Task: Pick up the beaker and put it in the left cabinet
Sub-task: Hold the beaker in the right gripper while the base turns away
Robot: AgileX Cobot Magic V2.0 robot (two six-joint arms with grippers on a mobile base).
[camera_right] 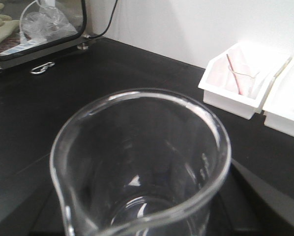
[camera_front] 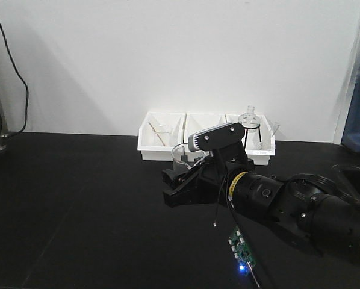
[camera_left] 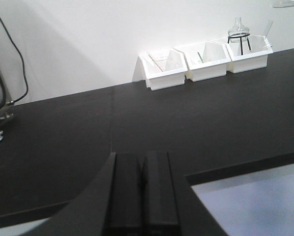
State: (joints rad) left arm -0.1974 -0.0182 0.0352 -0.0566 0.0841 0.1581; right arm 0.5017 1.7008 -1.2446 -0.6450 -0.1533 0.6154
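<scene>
The small clear glass beaker with a pour spout (camera_right: 137,162) fills the right wrist view. It stands upright with its mouth open and appears empty. In the front view the right claw (camera_front: 171,185) sits closed about the beaker's lower body. This is near the middle of the black desk (camera_front: 77,205), just in front of the row of white plastic bins (camera_front: 162,149) at the far wall. The base is raised off the desk. The left claw (camera_left: 143,162) holds nothing, its fingers pressed together, raised at the near side.

Judgement: the pick is made, and the placing is not yet done. The left cabinet cannot be identified with certainty. Only a dark-framed, glass-fronted enclosure (camera_right: 44,29) stands at the far left. The next move calls for a level carry leftward, with a firm grip on the smooth glass.
</scene>
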